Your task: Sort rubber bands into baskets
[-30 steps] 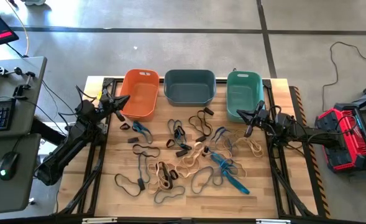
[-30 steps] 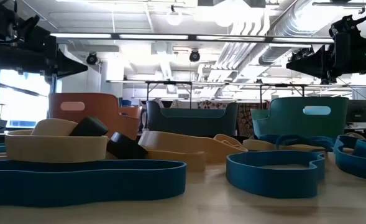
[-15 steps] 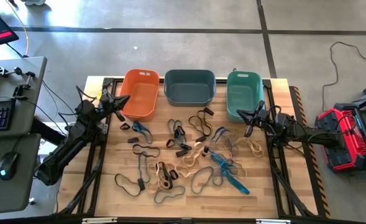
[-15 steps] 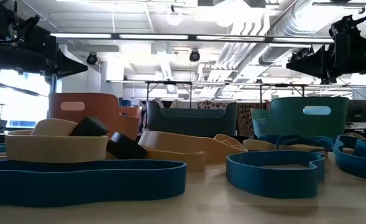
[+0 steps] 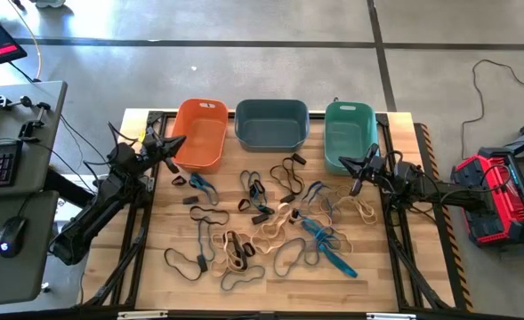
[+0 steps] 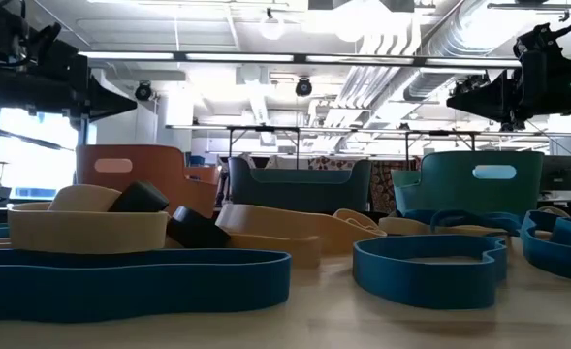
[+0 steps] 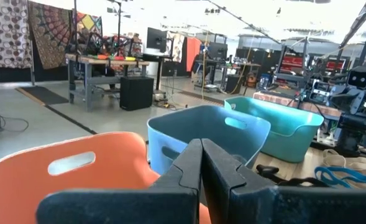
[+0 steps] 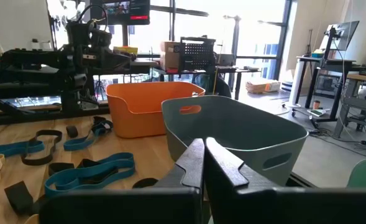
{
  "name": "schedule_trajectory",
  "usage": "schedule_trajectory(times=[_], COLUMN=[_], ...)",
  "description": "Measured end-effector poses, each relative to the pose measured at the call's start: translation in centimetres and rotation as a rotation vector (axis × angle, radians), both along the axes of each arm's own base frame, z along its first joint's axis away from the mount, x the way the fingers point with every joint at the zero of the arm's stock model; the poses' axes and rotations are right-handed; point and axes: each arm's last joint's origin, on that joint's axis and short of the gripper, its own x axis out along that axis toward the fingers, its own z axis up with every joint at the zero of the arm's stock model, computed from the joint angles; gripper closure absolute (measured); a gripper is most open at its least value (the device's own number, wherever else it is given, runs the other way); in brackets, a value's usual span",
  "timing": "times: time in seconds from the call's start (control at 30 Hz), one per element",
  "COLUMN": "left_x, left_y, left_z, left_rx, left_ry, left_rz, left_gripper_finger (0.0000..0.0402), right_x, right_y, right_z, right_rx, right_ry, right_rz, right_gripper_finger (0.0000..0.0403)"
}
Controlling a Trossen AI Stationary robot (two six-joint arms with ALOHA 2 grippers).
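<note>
- Nearest, the rubber bands (image 5: 270, 227) lie scattered loose across the bench (image 5: 395, 276), none sorted yet
- Further in, the left gripper (image 5: 180, 140) and right gripper (image 5: 344, 161) hover clenched and empty; apparently parked
- Farthest, the baskets (image 5: 271, 124) stand in a row, ready to receive

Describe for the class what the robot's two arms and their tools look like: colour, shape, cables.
Both arms are black and slender, built of jointed segments with thin dark cables alongside. The left tool and right tool each end in two flat, black, tapering fingers.
</note>
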Motion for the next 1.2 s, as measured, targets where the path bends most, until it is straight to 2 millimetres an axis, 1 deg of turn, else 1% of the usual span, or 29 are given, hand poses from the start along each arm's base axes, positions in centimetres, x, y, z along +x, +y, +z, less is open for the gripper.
schedule_trajectory(times=[0.17, 0.3, 0.33, 0.47, 0.57, 0.63, 0.87, 1.0, 1.1, 1.2], left_x=[0.0, -0.1, 0.0, 0.0, -0.1, 0.0, 0.4, 0.9, 1.4, 2.0], left_y=[0.0, -0.1, -0.2, -1.2, -1.8, -2.2, -2.4, -2.1, -1.8, -1.4], left_z=[0.1, 0.9, 1.1, 2.7, 3.6, 4.1, 5.7, 6.1, 6.6, 6.6], left_rx=[-0.015, 0.026, 0.058, 0.208, 0.283, 0.303, 0.266, 0.255, 0.218, 0.168], left_ry=[-0.022, -0.087, -0.099, -0.169, -0.217, -0.213, -0.127, -0.053, -0.049, -0.04], left_rz=[-0.002, -0.013, -0.043, -0.264, -0.354, -0.406, -0.456, -0.461, -0.477, -0.503], left_gripper_finger=[0.0401, 0.0402, 0.0402, 0.0401, 0.0402, 0.0402, 0.0401, 0.0402, 0.0401, 0.0402], right_x=[0.0, 0.0, 0.0, 0.0, 0.0, 0.0, 0.0, 0.0, 0.0, 0.0], right_y=[0.0, 0.0, 0.0, 0.0, 0.0, 0.0, 0.0, 0.0, 0.0, 0.0], right_z=[0.0, 0.0, 0.0, 0.0, 0.0, 0.0, 0.0, 0.0, 0.0, 0.0], right_rx=[0.0, 0.0, 0.0, 0.0, 0.0, 0.0, 0.0, 0.0, 0.0, 0.0], right_ry=[0.0, -0.001, 0.0, 0.0, 0.0, 0.0, 0.0, 0.0, 0.0, 0.0], right_rz=[0.0, 0.0, 0.0, 0.0, 0.0, 0.0, 0.0, 0.0, 0.0, 0.0], right_gripper_finger=[0.0403, 0.0403, 0.0403, 0.0403, 0.0403, 0.0403, 0.0403, 0.0403, 0.0403, 0.0403])
